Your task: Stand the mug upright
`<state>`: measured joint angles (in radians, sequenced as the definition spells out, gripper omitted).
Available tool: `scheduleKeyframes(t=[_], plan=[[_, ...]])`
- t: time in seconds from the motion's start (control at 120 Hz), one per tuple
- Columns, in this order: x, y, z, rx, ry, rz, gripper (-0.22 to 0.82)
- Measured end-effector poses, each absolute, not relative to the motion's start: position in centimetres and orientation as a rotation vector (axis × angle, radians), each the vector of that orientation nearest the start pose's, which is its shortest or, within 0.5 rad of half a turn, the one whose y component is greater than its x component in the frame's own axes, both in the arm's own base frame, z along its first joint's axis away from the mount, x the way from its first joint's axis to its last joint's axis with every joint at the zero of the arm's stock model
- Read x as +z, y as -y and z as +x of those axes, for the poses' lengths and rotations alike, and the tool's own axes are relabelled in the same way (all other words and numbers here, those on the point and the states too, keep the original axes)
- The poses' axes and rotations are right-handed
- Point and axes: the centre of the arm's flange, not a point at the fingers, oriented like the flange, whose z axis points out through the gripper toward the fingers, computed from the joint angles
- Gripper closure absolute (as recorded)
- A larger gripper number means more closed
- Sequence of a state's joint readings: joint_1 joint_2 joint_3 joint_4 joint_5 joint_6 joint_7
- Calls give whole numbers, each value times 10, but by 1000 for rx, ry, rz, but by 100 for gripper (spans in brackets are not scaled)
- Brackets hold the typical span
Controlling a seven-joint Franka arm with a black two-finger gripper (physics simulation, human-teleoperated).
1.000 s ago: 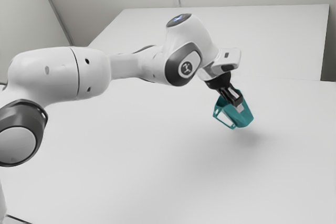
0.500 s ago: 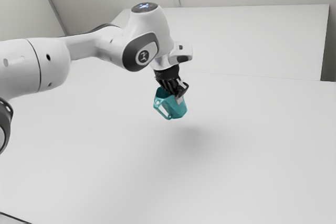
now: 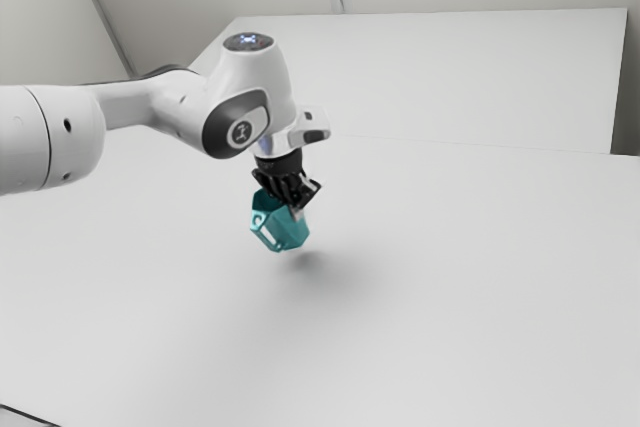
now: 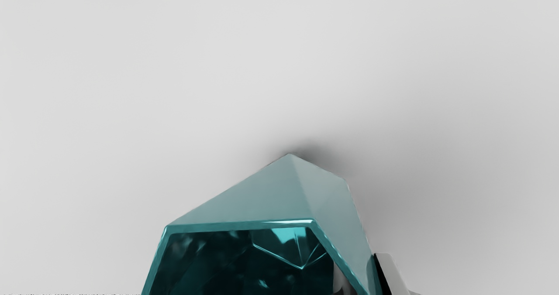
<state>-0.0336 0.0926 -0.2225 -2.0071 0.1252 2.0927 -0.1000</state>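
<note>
The jaws seem clamped on a wall of the teal mug (image 3: 283,231), tilted over the table (image 3: 460,297).

White, rounded robot arm (image 3: 50,137): cut off, exterior view's left edge. Teal, faceted mug (image 3: 281,231): partly hidden behind black two-finger pincer (image 3: 298,209); cut off, wrist view's bottom edge. Grey, black-edged item (image 3: 22,419), exterior view's lower left corner: cut off, unidentifiable. Speckled strip (image 4: 78,294), wrist view's lower left: too thin to identify.
</note>
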Motion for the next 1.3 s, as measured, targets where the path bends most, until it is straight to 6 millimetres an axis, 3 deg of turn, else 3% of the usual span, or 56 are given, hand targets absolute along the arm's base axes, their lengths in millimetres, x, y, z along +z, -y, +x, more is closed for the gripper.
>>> scheduleKeyframes(t=[0.233, 0.575, 0.958, 1.158, 1.3], plan=[[401, 114, 554, 4, -255, -3008, 78], [374, 97, 547, 46, -190, -3000, 78], [350, 98, 555, 22, -173, -3020, 78], [354, 99, 556, 3, -173, -3031, 37], [372, 98, 554, -36, -171, -3027, 19]])
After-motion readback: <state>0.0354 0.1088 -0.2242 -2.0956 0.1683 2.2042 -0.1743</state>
